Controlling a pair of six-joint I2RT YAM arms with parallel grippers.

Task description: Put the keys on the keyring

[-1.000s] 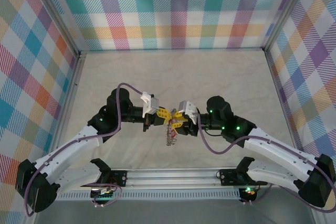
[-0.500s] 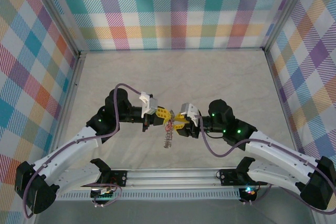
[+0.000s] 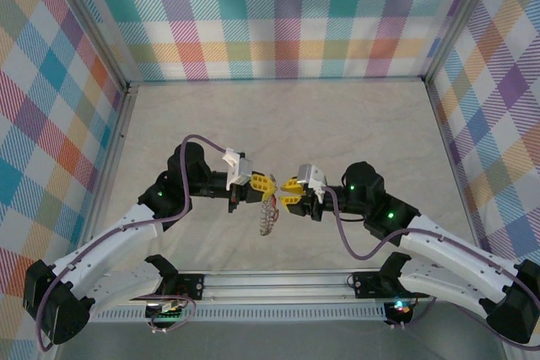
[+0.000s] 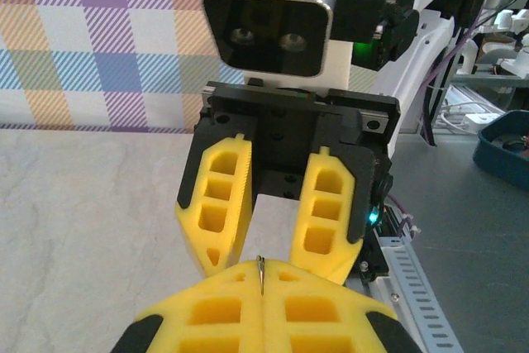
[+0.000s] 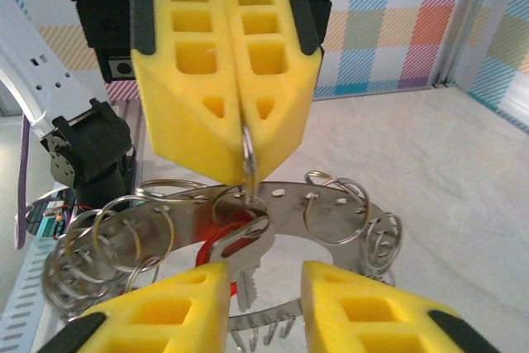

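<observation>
The right gripper (image 3: 290, 190) draws back from the left gripper (image 3: 264, 183), opening a gap between their fingertips; the keyring (image 3: 268, 215) swings over beneath the left fingertips

3 plaid walls close the table in: the far wall (image 3: 278, 14), the left wall (image 3: 42, 99) and the right wall (image 3: 498, 99), all checked in pink, teal, orange, yellow and purple. 2 grey metal posts (image 3: 87, 23) stand at the far corners. The tabletop (image 3: 278, 120) is pale beige with a faint marbled mottle, evenly lit. A silver slotted rail (image 3: 278, 280) runs along the near edge. The left wrist view shows a grey surface (image 4: 446, 204) bearing a dark blue tub (image 4: 506, 142).
</observation>
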